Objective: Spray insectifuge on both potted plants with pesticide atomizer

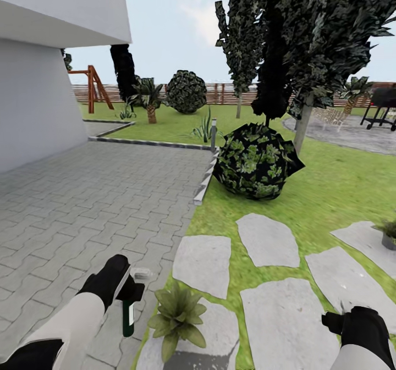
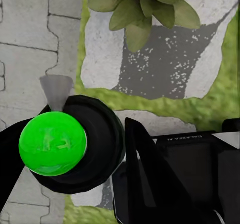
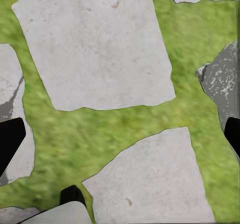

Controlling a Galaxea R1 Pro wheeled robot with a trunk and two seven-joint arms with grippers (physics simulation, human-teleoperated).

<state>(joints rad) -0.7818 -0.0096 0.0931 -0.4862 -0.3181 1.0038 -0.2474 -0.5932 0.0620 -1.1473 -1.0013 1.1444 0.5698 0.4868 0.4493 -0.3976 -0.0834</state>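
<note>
While you stood at the paving's edge, the head view showed your left gripper [image 1: 130, 288] already clamped on the pesticide atomizer [image 1: 128, 314], its bottle hanging down at about nine o'clock of the nearest potted plant [image 1: 177, 314]; the second potted plant [image 1: 389, 232] sat at three o'clock, so pickup looked done and both sprayings left. Your right gripper [image 1: 336, 321] hung low; I couldn't tell how wide it stood. The left wrist view added the atomizer's green cap [image 2: 51, 143] up close and the plant's leaves [image 2: 142, 7] beyond. The right wrist view gave stepping stones [image 3: 95, 47] and lawn [image 3: 95, 131], with nothing between the dark fingertips [image 3: 10, 139]
</note>
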